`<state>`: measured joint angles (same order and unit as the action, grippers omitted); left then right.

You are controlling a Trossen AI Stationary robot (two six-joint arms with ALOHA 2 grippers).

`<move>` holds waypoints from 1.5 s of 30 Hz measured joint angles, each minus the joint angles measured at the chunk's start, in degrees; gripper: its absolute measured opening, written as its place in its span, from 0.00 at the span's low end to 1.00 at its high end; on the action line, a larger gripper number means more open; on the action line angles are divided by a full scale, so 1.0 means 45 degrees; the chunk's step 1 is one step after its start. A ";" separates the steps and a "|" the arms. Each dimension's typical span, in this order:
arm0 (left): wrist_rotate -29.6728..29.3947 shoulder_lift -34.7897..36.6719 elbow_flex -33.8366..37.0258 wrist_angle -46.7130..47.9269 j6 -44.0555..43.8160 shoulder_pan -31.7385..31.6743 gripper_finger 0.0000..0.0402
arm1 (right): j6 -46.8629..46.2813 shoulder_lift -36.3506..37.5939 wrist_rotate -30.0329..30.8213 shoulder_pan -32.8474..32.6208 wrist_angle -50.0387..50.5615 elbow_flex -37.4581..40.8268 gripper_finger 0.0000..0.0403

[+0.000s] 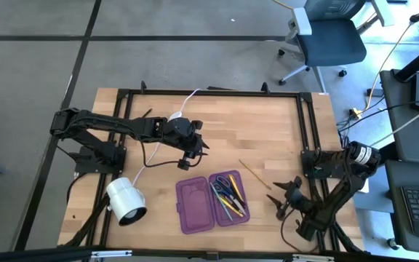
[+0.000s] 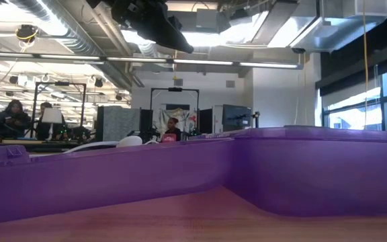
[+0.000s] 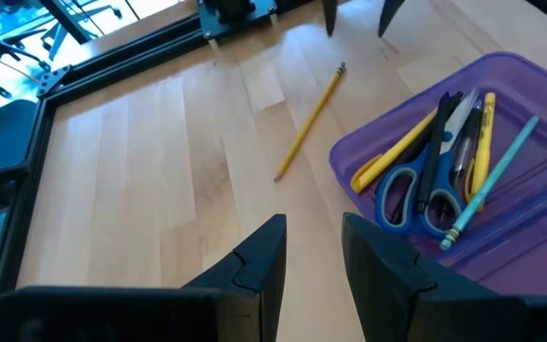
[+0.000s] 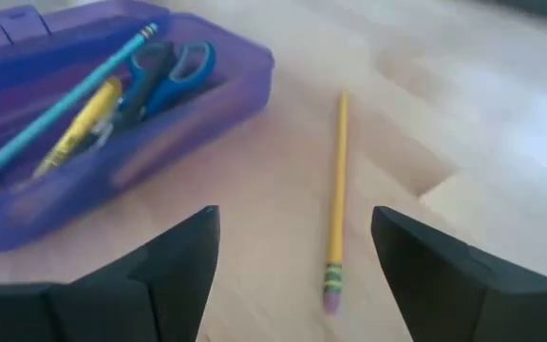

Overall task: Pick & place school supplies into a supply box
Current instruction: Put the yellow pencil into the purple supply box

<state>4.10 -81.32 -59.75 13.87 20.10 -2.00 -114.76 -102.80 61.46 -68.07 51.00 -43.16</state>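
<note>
Beside the supply box [image 1: 211, 201], one yellow pencil [image 1: 254, 174]; scissors [image 1: 224, 185] inside.

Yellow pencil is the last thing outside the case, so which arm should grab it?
Right. The right gripper is open, close beside the pencil, facing it. The left gripper hangs farther off, above the case.

Grey concrete floor [image 1: 35, 80] surrounds the wooden table; a blue swivel office chair [image 1: 331, 40] stands at one o'clock. Exposed silver ceiling ducts [image 2: 59, 27] run overhead, with tall windows [image 2: 375, 101] at three o'clock.
</note>
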 joint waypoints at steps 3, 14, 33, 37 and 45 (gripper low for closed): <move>0.0000 0.0000 0.0000 0.0000 -0.0005 0.0005 0.24 | 0.0098 0.0000 0.0132 0.0000 -0.1382 0.0888 0.69; -0.0015 -0.0002 0.0000 -0.0092 -0.0010 0.0005 0.24 | 0.2225 0.0000 0.0881 0.0089 -0.6197 0.3166 0.69; -0.0044 0.0000 0.0000 -0.0103 -0.0204 0.0005 0.24 | 0.3096 0.0024 0.0051 0.0097 -0.7589 0.4064 0.69; -0.0053 -0.0003 0.0000 -0.0318 -0.0204 0.0005 0.24 | 0.3239 0.0024 0.0027 0.0097 -0.7681 0.4071 0.69; -0.0058 0.0000 0.0000 -0.0778 -0.0204 0.0003 0.24 | 0.3088 0.0010 0.0277 0.0192 -0.8179 0.4090 0.69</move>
<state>3.84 -81.32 -59.75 10.37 19.18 -1.99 -100.86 -102.76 62.71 -67.21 14.20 -24.75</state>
